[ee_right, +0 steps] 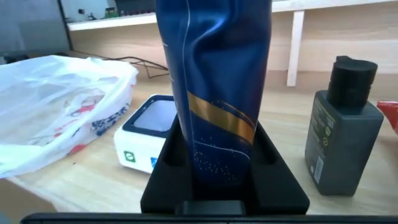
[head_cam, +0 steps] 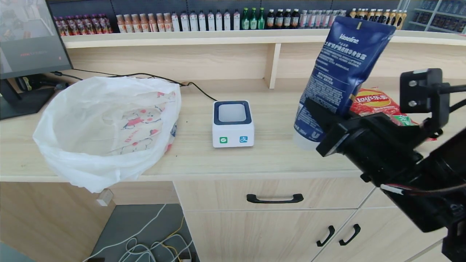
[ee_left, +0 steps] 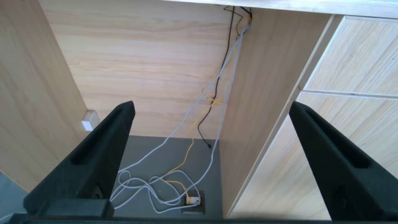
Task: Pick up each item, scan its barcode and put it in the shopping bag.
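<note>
Over the right part of the table [head_cam: 273, 160], the right gripper [head_cam: 327, 122] holds a blue tube [head_cam: 342, 69] nearly upright, its jaws closed on the tube's lower part (pale cap end down, crimped end up). The tube is to the right of the white scanner [head_cam: 233, 123], whose window faces up. The white shopping bag [head_cam: 109, 127] lies open, well to the left of the scanner. Behind the held tube a red chips bag [head_cam: 375, 102] lies on the table, and a dark bottle [ee_right: 342, 137] stands near the tube. Below the table edge, the left gripper [ee_left: 211, 109] hangs with jaws wide apart and nothing between them, above cables [ee_left: 168, 180] on the floor.
</note>
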